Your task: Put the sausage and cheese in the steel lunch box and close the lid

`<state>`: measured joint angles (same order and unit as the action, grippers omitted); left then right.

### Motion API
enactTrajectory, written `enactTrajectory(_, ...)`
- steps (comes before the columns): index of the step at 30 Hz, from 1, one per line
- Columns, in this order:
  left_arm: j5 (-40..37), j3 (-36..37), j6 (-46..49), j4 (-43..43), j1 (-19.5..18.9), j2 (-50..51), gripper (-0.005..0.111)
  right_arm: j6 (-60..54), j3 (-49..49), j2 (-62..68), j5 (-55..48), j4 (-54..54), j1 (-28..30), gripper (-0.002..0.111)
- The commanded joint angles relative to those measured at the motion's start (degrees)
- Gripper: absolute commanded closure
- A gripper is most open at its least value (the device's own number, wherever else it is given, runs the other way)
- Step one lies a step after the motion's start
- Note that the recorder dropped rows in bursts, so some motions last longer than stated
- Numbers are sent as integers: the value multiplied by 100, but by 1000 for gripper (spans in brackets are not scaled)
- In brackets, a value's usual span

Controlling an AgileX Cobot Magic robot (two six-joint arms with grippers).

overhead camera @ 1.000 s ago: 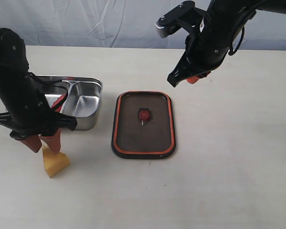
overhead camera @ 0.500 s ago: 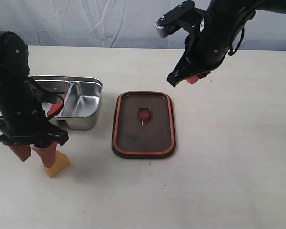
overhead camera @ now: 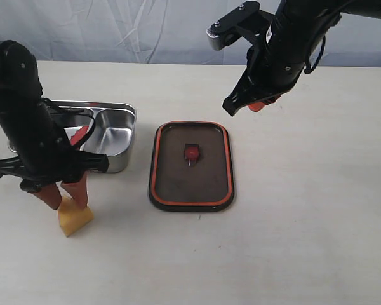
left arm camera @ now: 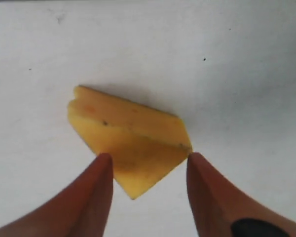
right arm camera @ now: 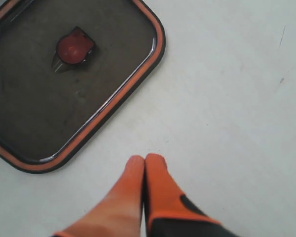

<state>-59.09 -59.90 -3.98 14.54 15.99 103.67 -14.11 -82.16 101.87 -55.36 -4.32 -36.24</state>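
Cheese (left arm camera: 128,143): lies on the table (overhead camera: 305,222), outside the steel lunch box (overhead camera: 124,109), below the box's left end in the exterior view. Narrow end sits between the fingertips (left arm camera: 101,182) of the left gripper (overhead camera: 68,203). Jaws stand apart, 1 tip at each edge of the wedge. Cannot tell whether clamped or only touching. Far side of the wedge hidden in the exterior view by the fingers.

Sausage (overhead camera: 80,134): in the box's left compartment, the 1 farther from the lid. Shows only as a red sliver, rest hidden behind the left arm. Cannot make out how it lies.

Box: uncovered, 2 compartments split by a divider, left end partly masked by the arm.

Lid (overhead camera: 190,181): flat on the table just right of the box, not touching it, orange seal facing up, red centre valve (overhead camera: 191,152) showing. Cut off at the frame edge in the right wrist view.

Right gripper (right arm camera: 145,160): fingers pressed together, nothing between them, held in the air above the table, past the lid's far right corner.
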Motion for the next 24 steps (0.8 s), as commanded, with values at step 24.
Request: enactTrajectory(24,193,-22,-778,-426,19,542,29,-7,2,-46,165,57,28,108)
